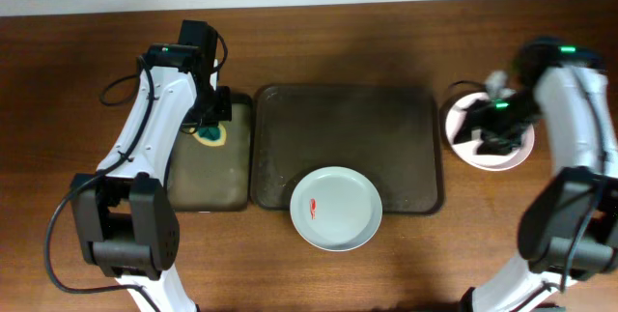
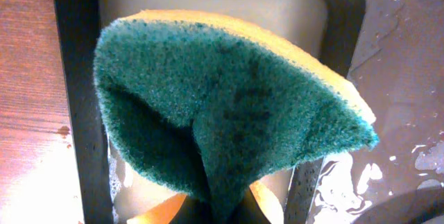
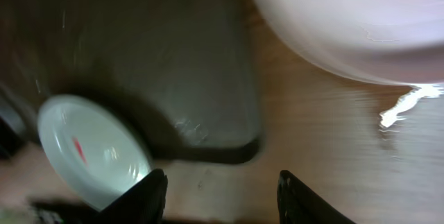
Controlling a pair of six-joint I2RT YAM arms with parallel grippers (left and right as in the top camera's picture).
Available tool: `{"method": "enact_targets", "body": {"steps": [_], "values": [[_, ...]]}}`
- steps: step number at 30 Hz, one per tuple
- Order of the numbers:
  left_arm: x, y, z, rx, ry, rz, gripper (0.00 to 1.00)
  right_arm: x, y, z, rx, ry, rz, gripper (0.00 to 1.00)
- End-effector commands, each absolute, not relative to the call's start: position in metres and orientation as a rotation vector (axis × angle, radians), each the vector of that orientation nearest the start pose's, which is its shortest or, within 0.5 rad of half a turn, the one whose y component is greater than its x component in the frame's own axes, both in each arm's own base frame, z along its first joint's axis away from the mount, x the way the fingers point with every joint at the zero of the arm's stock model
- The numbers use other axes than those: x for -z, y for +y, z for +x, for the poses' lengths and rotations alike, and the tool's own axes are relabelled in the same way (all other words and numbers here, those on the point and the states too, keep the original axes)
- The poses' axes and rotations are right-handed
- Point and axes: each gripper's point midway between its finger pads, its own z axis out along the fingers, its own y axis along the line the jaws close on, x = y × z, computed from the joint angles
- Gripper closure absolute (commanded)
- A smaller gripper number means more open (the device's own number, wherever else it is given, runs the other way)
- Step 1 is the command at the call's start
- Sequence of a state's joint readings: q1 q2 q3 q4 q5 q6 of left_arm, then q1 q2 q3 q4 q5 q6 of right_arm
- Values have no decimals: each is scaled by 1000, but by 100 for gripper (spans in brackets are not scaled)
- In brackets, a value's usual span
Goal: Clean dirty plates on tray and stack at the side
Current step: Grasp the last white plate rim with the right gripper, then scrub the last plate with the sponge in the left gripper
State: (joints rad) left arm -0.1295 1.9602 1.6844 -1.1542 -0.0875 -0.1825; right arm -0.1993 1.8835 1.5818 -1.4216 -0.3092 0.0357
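One pale mint plate (image 1: 336,208), red-smeared, overhangs the tray (image 1: 348,119) front rim; left end effector (image 1: 215,124) clamps green sponge (image 2: 229,106); right end effector (image 3: 222,196) spread, empty; pinkish plate (image 3: 333,16) blurred, cropped.

We get an evenly lit overhead view, sharp but for the blurred right arm, with soft shadows on the table (image 1: 77,32). Our right wrist view is motion-blurred: the plate (image 3: 90,148) and tray (image 3: 173,57) look smeared, and white glare streaks the wood. The left wrist view shows the sponge (image 2: 229,113) crisply, with wet glints at right.
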Motion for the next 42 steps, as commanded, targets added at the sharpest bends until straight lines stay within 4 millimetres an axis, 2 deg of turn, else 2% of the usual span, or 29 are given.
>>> {"method": "enact_targets", "body": {"steps": [1, 5, 10, 13, 14, 16, 18, 19, 21, 22, 24, 26, 27, 29, 31, 32, 33, 35, 39, 42], "values": [[-105, -34, 406, -118, 2985, -94, 98, -93, 44, 296, -458, 3320, 63, 47], [-105, -34, 406, -118, 2985, -94, 98, -56, 99, 282, -432, 3308, -258, 48], [-105, -34, 406, -118, 2985, -94, 98, -33, 136, 270, -423, 3256, -476, 50], [-105, -34, 406, -119, 2987, -94, 98, -17, 143, 260, -414, 3246, -535, 55], [-105, -34, 405, -119, 2988, -94, 98, -14, 143, 259, -414, 3243, -537, 61], [-105, -34, 405, -119, 2990, -94, 98, -13, 145, 265, -418, 3218, -538, 96], [-105, -34, 405, -119, 2990, -94, 98, -23, 141, 291, -415, 3151, -484, 96], [-105, -34, 405, -119, 2989, -94, 98, -31, 134, 309, -403, 3118, -402, 96], [-105, -34, 405, -119, 2989, -94, 98, -47, 109, 351, -365, 3035, -170, 96], [-105, -34, 405, -118, 2989, -93, 98, -52, 89, 371, -361, 2983, -34, 96], [-105, -36, 408, -103, 2979, -93, 99, -51, 64, 382, -353, 2955, 64, 96], [-106, -43, 413, -55, 2959, -85, 100, -47, 58, 380, -351, 2969, 89, 96], [-106, -49, 416, -13, 2950, -76, 100, -44, 58, 378, -353, 2981, 89, 96], [-109, -84, 424, 169, 2912, -11, 100, -32, 66, 372, -359, 3019, 68, 96], [-111, -110, 426, 211, 2885, 67, 100, -30, 75, 369, -371, 3030, 49, 96], [-113, -123, 426, 221, 2868, 108, 100, -30, 79, 368, -371, 3032, 41, 89], [-114, -135, 427, 231, 2852, 143, 100, -30, 79, 367, -374, 3038, 78, 73], [-117, -167, 425, 257, 2809, 238, 100, -29, 79, 366, -373, 3046, 85, 61], [-122, -230, 423, 332, 2717, 342, 100, -26, 78, 361, -370, 3061, 90, 59], [-107, -270, 422, 369, 2674, 433, 100, -19, 77, 359, -366, 3056, 90, 61]]}}
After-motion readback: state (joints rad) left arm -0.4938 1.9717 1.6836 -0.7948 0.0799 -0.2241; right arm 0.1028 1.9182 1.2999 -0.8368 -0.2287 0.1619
